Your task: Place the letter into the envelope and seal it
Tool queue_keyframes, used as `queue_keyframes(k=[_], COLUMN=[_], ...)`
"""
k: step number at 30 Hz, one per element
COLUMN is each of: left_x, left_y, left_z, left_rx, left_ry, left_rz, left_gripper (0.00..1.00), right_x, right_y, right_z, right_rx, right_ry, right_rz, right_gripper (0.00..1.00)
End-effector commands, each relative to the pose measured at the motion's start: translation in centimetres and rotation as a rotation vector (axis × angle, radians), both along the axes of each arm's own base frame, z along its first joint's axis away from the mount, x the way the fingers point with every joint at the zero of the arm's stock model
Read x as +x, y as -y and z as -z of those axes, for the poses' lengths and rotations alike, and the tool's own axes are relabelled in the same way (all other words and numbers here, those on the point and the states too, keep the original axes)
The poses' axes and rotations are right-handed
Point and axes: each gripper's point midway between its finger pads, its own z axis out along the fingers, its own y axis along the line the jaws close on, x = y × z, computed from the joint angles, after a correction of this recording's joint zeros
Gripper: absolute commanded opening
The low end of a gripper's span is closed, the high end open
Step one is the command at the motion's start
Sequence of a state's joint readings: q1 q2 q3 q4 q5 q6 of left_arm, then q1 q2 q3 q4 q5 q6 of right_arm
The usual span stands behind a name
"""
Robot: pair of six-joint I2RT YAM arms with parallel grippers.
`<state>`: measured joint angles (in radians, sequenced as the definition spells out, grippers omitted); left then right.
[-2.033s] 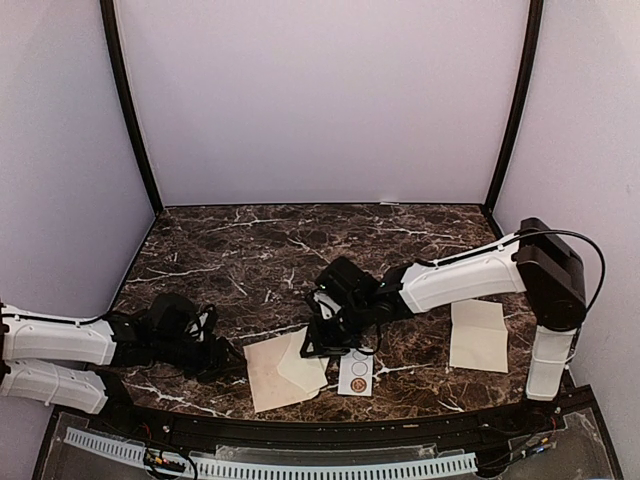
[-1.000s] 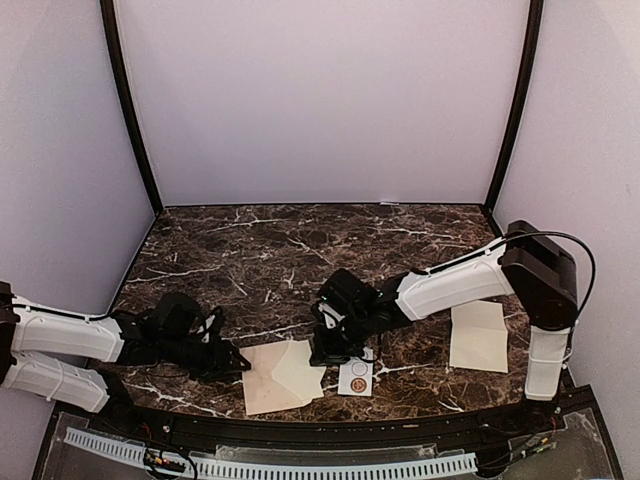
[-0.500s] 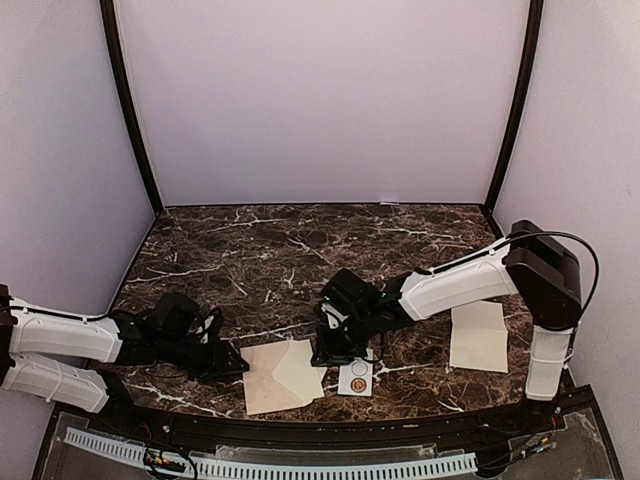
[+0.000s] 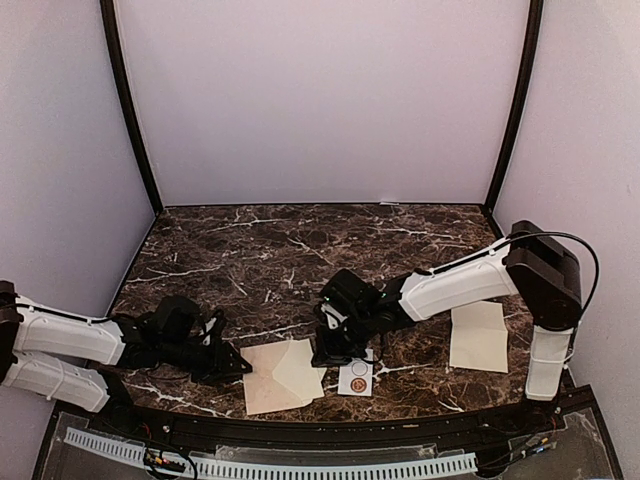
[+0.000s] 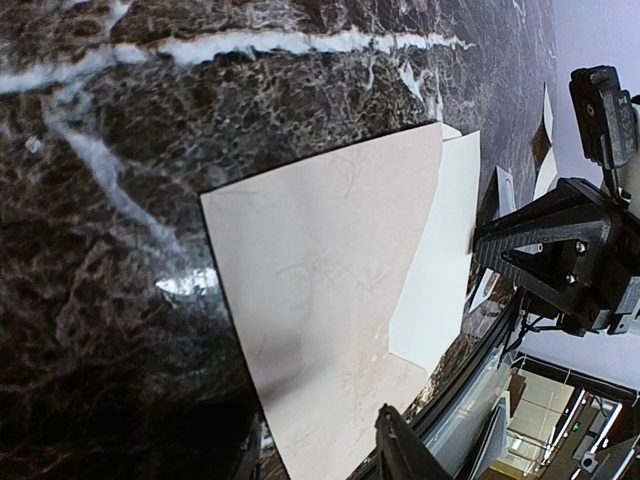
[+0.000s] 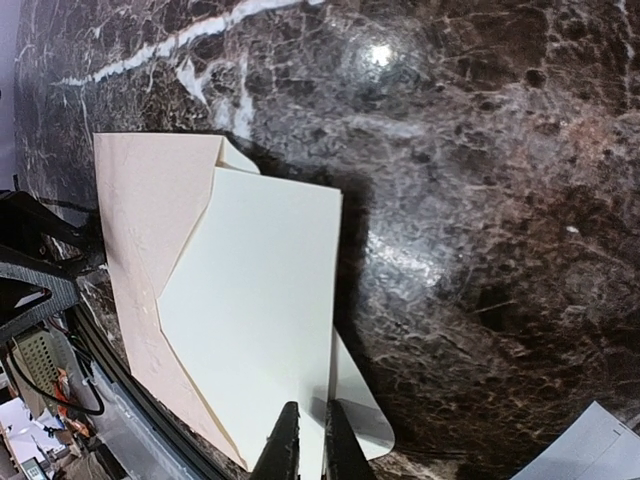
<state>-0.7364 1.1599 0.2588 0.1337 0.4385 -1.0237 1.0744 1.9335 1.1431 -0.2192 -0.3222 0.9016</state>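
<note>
The pinkish-tan envelope (image 4: 262, 385) lies flat near the table's front edge, also in the left wrist view (image 5: 320, 300) and the right wrist view (image 6: 140, 220). The paler cream letter (image 4: 300, 368) is partly tucked into its opening, and its right part sticks out (image 6: 260, 300). My right gripper (image 4: 322, 355) is shut on the letter's free right edge (image 6: 312, 445). My left gripper (image 4: 238, 366) rests at the envelope's left corner. Both of its fingers (image 5: 400, 450) show, one hovering over the envelope and well off centre, with the jaws apart.
A small white card with circles (image 4: 358, 377) lies just right of the letter. A second creased cream sheet (image 4: 478, 335) lies at the right by the right arm's base. The table's front rail (image 4: 300, 425) runs close below the envelope.
Over two seconds my right gripper came lower with the letter, and envelope and letter now lie flatter. The left arm crept slightly right. In the last half second almost nothing moved.
</note>
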Motion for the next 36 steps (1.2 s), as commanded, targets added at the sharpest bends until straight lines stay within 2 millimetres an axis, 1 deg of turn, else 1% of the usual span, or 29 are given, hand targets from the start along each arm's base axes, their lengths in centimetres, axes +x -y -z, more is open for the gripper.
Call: queue_keyframes(k=[1, 6, 10, 36], left_x=[-1.4, -1.6, -1.7, -1.5], left_y=[-0.9, -0.9, -0.8, -0.4], left_z=[1.9, 2.1, 2.1, 2.1], left_rx=[0.044, 0.046, 0.047, 0.045], left_ry=[-0.055, -0.062, -0.064, -0.06], left_rz=[0.004, 0.005, 0.011, 0.019], left_gripper=[0.38, 0.38, 0.38, 0.37], right_x=[-0.7, -1.0, -1.2, -1.8], right_y=[-0.9, -1.2, -1.6, -4.5], right_z=[0.2, 0.3, 0.4, 0.8], right_rx=[0.029, 0.04, 0.053, 0.096], right_ry=[-0.016, -0.026, -0.039, -0.057], right_rz=[-0.013, -0.019, -0.022, -0.077], right_gripper=[0.08, 0.02, 0.0, 0.0])
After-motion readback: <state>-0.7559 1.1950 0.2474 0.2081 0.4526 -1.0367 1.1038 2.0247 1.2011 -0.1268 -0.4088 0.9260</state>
